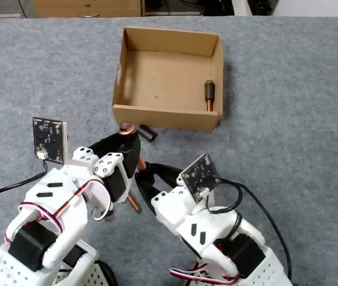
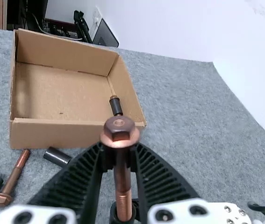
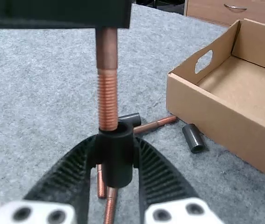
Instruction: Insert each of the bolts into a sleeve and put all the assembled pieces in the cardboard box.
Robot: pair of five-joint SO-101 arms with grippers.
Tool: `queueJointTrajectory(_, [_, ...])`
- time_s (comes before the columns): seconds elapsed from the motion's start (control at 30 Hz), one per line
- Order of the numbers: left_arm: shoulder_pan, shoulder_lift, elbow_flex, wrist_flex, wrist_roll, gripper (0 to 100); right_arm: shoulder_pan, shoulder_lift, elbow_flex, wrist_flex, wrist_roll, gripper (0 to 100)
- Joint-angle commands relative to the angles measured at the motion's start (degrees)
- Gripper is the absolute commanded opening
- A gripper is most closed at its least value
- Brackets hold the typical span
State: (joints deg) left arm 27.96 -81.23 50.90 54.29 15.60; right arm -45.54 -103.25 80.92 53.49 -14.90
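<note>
Grey felt covers the worktop [image 1: 288, 119], and the cardboard box [image 1: 167, 117] sits open toward its far side, one assembled piece [image 1: 210, 95] lying against an inner wall. Nearer me, the left hand [image 2: 118, 156] is clamped on a copper bolt [image 2: 121, 186] just below its head, threads aimed at the right hand [image 3: 115, 147], which grips a black sleeve [image 3: 116, 163] with its mouth facing them. The thread tip sits at that mouth, so I judge the insertion is under way, each hand steadying one part to keep them in line. A loose bolt [image 2: 11, 179] and a spare sleeve [image 2: 57, 156] lie just before the box.
</note>
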Motion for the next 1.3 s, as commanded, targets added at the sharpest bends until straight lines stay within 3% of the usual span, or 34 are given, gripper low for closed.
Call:
queueJointTrajectory(0.0, [0.44, -0.4, -2.9, -0.18, 0.35, 2, -0.48, -9.71, -3.74, 0.0, -0.35, 0.1])
queueJointTrajectory(0.3, [0.44, -0.13, -2.64, -0.09, 0.35, 2, -3.74, -9.71, -3.82, 0.18, -0.35, 0.1])
queueJointTrajectory(0.93, [1.14, -0.4, -2.64, 4.66, 0.0, 2, -0.92, -9.71, -6.55, 0.09, 4.57, 0.1])
queueJointTrajectory(1.27, [1.14, -0.4, -2.55, 8.62, 0.26, 17, -0.92, -9.71, -6.64, 2.11, 4.48, 0.1])
